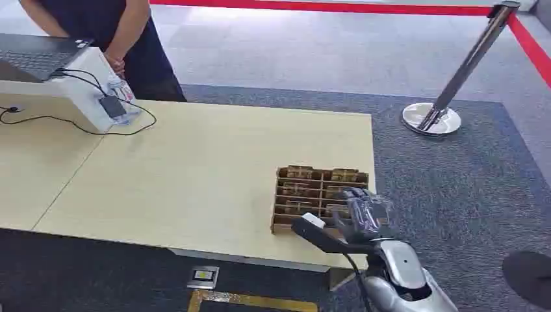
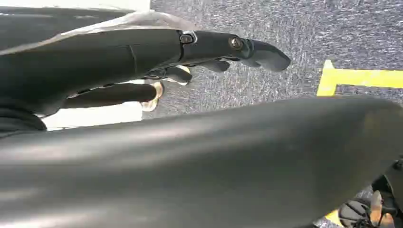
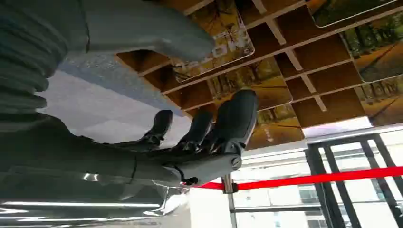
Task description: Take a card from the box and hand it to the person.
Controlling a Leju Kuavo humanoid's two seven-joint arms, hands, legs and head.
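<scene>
A brown cardboard box (image 1: 321, 174) with divided slots stands near the right front corner of the pale wooden table (image 1: 195, 169). Several yellow-brown cards (image 3: 223, 42) stand in its slots (image 3: 328, 52). My right hand (image 1: 364, 211) hovers over the box's near right part. Its thumb (image 3: 142, 28) and dark fingers (image 3: 228, 118) are spread apart just above the cards, with nothing pinched between them. My left hand (image 2: 142, 57) hangs beside my body above the grey carpet, fingers stretched out and empty. A person (image 1: 130, 39) in dark clothes stands at the far left of the table.
A laptop (image 1: 39, 55) sits on a white stand (image 1: 84, 91) at the table's far left, with a small bottle (image 1: 120, 91), a black device (image 1: 114, 107) and a cable beside it. A chrome stanchion (image 1: 432, 117) with a red belt (image 1: 325, 6) stands beyond the table's right side.
</scene>
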